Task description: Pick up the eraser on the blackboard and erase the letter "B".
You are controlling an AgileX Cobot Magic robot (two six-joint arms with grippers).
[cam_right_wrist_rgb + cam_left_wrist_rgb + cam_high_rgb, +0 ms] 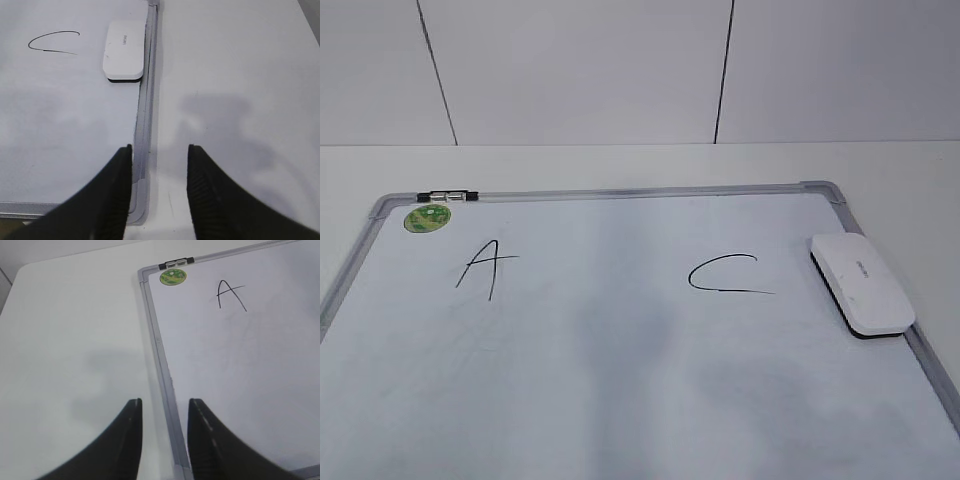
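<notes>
The blackboard (620,380) is a white board with a grey frame, lying flat on the table. The white eraser (861,283) lies at its right edge, next to the black "C" (725,275); it also shows in the right wrist view (124,50). The black "A" (485,266) is at the left. No letter "B" shows; only a faint grey smudge lies between A and C. My left gripper (165,407) is open and empty over the board's left frame. My right gripper (160,152) is open and empty over the board's right frame, well short of the eraser. Neither gripper shows in the exterior view.
A round green sticker (427,217) sits in the board's far left corner, beside a black and silver clip (448,194) on the frame. White table (900,170) surrounds the board, with a white panelled wall behind.
</notes>
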